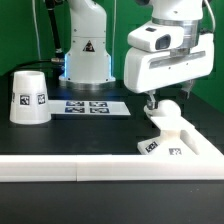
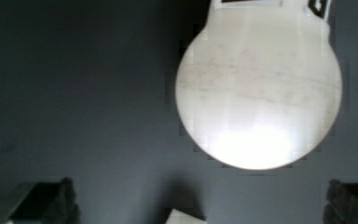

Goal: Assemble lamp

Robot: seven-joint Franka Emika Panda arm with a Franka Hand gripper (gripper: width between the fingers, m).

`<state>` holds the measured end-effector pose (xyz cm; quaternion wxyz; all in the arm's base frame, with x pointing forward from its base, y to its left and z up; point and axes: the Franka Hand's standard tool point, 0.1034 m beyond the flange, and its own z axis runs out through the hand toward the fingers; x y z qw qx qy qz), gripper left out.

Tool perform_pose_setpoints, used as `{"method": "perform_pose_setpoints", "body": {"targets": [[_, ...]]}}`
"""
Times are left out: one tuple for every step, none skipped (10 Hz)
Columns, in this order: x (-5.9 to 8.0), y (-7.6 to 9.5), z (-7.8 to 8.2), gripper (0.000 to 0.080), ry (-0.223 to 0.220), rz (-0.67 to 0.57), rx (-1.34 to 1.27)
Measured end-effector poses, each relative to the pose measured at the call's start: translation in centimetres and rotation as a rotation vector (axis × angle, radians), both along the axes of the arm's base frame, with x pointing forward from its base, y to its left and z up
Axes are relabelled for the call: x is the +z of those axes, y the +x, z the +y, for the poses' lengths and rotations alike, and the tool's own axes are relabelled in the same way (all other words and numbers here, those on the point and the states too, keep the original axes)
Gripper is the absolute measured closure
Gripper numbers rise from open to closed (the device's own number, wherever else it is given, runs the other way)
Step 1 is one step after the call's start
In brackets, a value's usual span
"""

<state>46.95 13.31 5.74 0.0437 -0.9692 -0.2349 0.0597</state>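
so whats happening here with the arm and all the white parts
A Franka arm is working on a lamp whose parts are all loose. Its end effector hangs open just over the bulb, gripping nothing; in the wrist view the fingers are spread wide on either side. The bulb lies next to the square base on the exterior view's right. The shade stands alone on that view's left, not yet fitted.

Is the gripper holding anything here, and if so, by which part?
Nothing is held. In the wrist view the gripper has its jaws wide open, and the bulb lies beyond them, not between them.
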Motion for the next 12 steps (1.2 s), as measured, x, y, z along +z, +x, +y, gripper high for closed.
{"method": "perform_pose_setpoints", "body": {"targets": [[0.1, -0.5, 0.7, 0.0101, -0.041, 0.028, -0.039], [0.2, -1.1, 1.3, 0.0101, -0.074, 0.071, -0.024], [0.1, -1.5, 1.4, 0.0101, -0.085, 0.108, -0.018], [0.1, -2.1, 1.3, 0.0101, -0.112, 0.199, -0.009], [0.1, -1.9, 1.5, 0.0101, -0.128, 0.259, -0.003], [0.0, -2.1, 1.6, 0.0101, -0.143, 0.311, 0.000], [0.0, -2.4, 1.6, 0.0101, -0.165, 0.379, -0.002], [0.0, -2.3, 1.9, 0.0101, -0.181, 0.412, 0.006], [0.0, -2.8, 2.0, 0.0101, -0.211, 0.473, 0.010], [-0.3, -2.9, 2.0, 0.0101, -0.225, 0.526, 0.018], [-0.3, -3.4, 1.7, 0.0101, -0.263, 0.621, 0.035], [-0.6, -3.0, 1.8, 0.0101, -0.274, 0.651, 0.040]]}}
